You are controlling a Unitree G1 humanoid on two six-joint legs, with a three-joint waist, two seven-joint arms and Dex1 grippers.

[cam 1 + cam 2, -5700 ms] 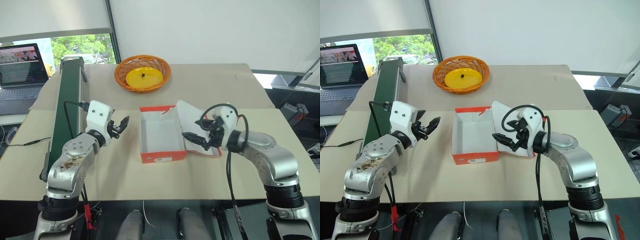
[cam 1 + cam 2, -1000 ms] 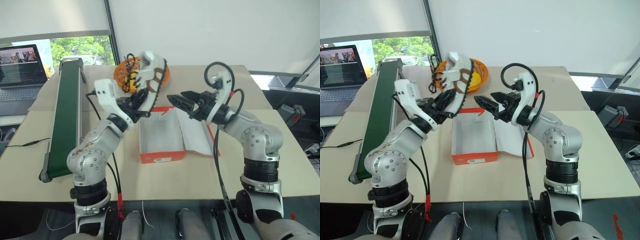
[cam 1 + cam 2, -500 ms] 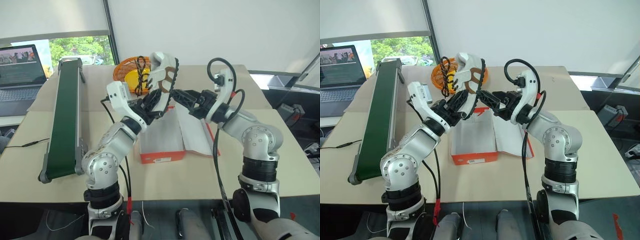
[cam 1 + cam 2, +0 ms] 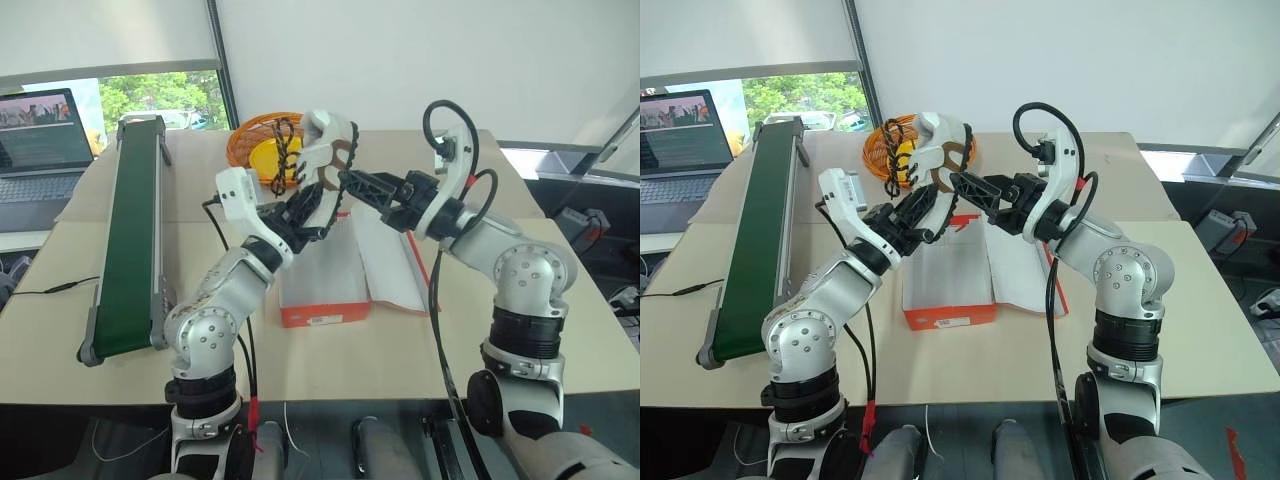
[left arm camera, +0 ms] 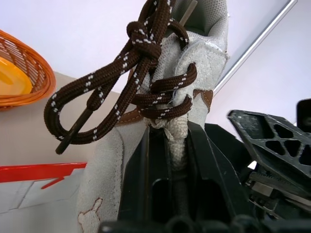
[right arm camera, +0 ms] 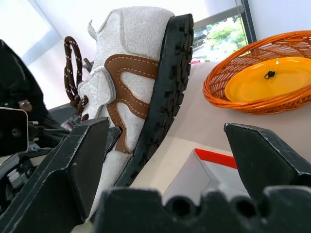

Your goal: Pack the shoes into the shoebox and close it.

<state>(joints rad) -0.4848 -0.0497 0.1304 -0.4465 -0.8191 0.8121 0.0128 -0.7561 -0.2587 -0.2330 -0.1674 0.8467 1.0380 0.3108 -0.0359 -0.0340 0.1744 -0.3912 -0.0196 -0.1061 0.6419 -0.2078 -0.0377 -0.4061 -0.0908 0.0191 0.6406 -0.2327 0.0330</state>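
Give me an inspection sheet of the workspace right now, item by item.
Surface: beige table.
Job's things: shoe, a whitish sneaker with brown laces, held up above the open shoebox; box empty, lid lying open.
Clutter: orange basket with yellow plate; green conveyor.
Grippers: left gripper shut on the shoe; right gripper open, its fingers either side of the sole.
Cables: black cable looped over the right wrist.
Surroundings: laptop, window.

Both arms: silver-grey metal segments w/ rounded joint housings, left upper housing scuffed brown. White wrist modules. Left end effector (image 4: 318, 205) & right end effector (image 4: 362, 186): black ribbed fingers. Black cables looped at right wrist.
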